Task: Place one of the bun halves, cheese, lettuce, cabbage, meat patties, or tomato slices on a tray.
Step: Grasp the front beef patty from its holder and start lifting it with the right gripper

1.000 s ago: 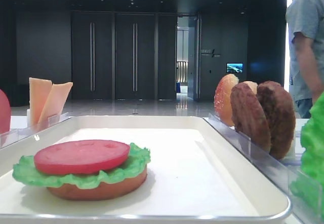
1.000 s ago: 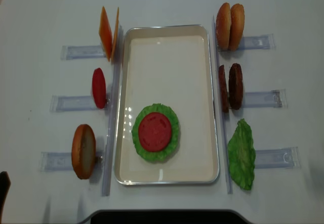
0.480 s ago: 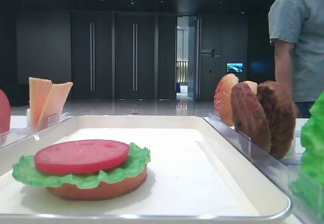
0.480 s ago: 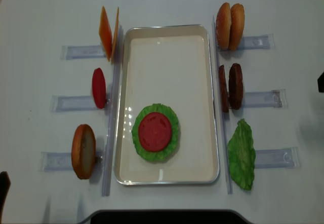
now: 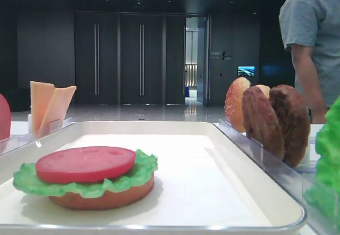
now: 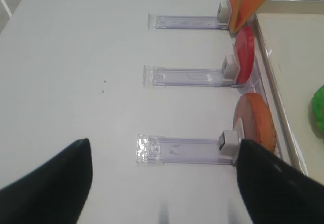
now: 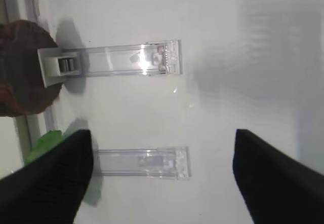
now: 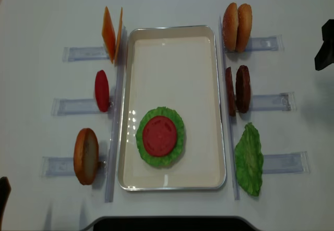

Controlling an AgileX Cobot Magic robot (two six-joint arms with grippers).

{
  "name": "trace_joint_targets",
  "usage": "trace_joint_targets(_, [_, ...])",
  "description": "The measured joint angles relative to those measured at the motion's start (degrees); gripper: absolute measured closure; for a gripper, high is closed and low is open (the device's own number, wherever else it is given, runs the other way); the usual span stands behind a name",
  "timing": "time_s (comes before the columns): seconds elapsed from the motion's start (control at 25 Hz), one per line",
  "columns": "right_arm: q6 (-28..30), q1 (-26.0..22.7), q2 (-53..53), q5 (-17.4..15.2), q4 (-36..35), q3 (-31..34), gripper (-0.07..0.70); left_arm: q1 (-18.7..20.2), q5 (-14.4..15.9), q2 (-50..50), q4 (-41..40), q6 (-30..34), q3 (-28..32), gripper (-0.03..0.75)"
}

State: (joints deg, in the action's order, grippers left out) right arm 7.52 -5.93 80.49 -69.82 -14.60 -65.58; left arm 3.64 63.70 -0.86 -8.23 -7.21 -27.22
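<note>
On the tray [image 8: 172,58] a bun base [image 5: 101,198], lettuce [image 8: 180,137] and tomato slice [image 8: 159,136] already sit stacked, while both empty-handed grippers [image 7: 162,181] [image 6: 162,181] hang open, the meat patties [image 8: 238,89] waiting in their holder beside the tray.

Before my tool: glossy white tray [image 8: 172,43] with shiny rim, clear plastic holders [image 7: 132,60], rough grainy meat patties [image 5: 276,120], smooth glossy tomato slice [image 5: 85,164], matt white table [image 8: 47,22].
</note>
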Motion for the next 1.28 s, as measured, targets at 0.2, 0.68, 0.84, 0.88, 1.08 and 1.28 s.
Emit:
trace_joint_targets(0.2, [-7.52, 4.8, 0.0, 1.08, 0.06, -0.02, 0.091, 0.0, 0.0, 0.0, 0.0, 0.0, 0.0, 0.024])
trace_joint_targets(0.68, [-20.51, 24.79, 0.0, 6.22, 2.83, -0.07, 0.091, 0.0, 0.0, 0.0, -0.04, 0.0, 0.0, 0.024])
trace_joint_targets(0.84, [-23.09, 29.59, 1.6, 7.04, 3.21, -1.62, 0.091, 0.0, 0.0, 0.0, -0.04, 0.0, 0.0, 0.024])
trace_joint_targets(0.88, [-23.37, 30.71, 2.41, 7.04, 3.21, -2.45, 0.091, 0.0, 0.0, 0.0, -0.04, 0.0, 0.0, 0.024])
trace_joint_targets(1.08, [-26.55, 36.03, 6.11, 7.38, 3.61, -6.44, 0.091, 0.0, 0.0, 0.0, -0.04, 0.0, 0.0, 0.024])
trace_joint_targets(1.28, [-29.01, 38.92, 9.22, 8.2, 4.12, -8.38, 0.091, 0.0, 0.0, 0.0, -0.04, 0.0, 0.0, 0.024])
